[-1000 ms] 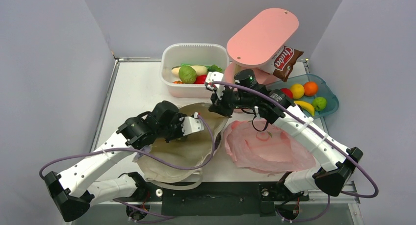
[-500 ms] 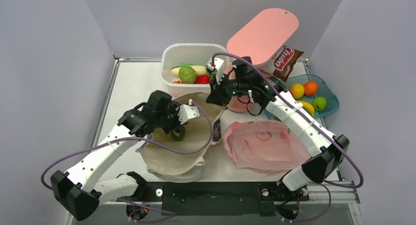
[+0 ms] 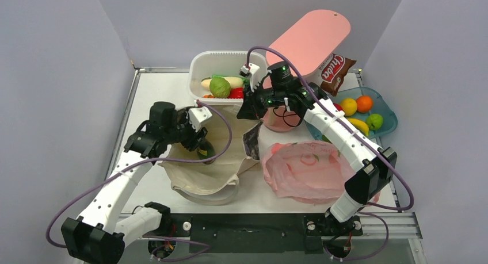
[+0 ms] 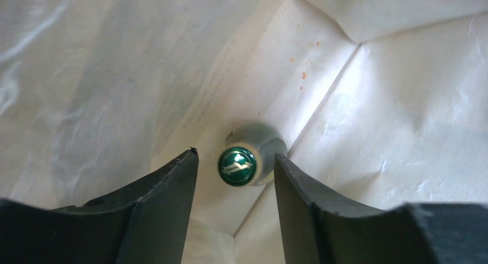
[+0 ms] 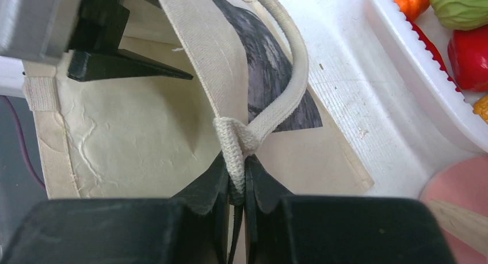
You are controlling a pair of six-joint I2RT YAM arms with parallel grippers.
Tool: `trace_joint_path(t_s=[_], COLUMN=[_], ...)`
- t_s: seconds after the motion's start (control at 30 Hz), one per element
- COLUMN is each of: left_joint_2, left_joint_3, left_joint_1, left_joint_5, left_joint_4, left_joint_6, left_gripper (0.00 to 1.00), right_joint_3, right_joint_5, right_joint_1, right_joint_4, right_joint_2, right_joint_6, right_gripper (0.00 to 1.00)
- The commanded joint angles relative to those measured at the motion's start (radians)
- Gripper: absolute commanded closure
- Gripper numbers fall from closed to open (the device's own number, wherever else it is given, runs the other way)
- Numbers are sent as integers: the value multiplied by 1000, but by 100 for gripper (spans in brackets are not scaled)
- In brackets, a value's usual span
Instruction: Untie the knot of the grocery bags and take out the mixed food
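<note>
Pinching the strap of the canvas tote in the clamped right gripper; straddling the green bottle, left side, with the released left gripper.

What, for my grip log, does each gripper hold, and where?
The right gripper pinches the canvas tote by its strap; the left gripper, open around the green bottle, holds nothing.

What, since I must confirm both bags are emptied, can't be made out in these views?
Canvas tote inside: top view, its folded cloth and the left arm cover it.
Green bottle: left wrist view shows the cap, end-on; the body is partly hidden.
Pink bag: top view, crumpled plastic obscures any contents or knot.
</note>
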Motion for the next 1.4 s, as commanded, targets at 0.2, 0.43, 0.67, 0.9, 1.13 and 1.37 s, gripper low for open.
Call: trace_joint_path(t_s=[0.2,0.43,0.67,0.9,1.13,1.37], left_joint_2=[-101,-71,-27,7,-13,-15], left_joint_3=[12,160,197,202,182,186], left_joint_1=[61,81,145,176,179,179], left_joint_5=[215,118,82,88,55,42], left_joint_4=[238,129,131,163,198,196], left_joint_6=[-186,-253,-369,-472,-490,-520], left_gripper=[42,41,40,41,43,44], right_joint_3=[77,98,-60,-229,-313,-387], right_joint_5=[8,92,60,71,125,175], right_joint_1=[-6,-5,4,200,255,287], right_joint_4=[35,116,366,465,603,695], right_joint_2=[-3,-46,-252,-283,-179,-76], right_joint_6=[-17,-26,-70,-137,-162,-206], right_gripper=[97,53,25,40,51,55])
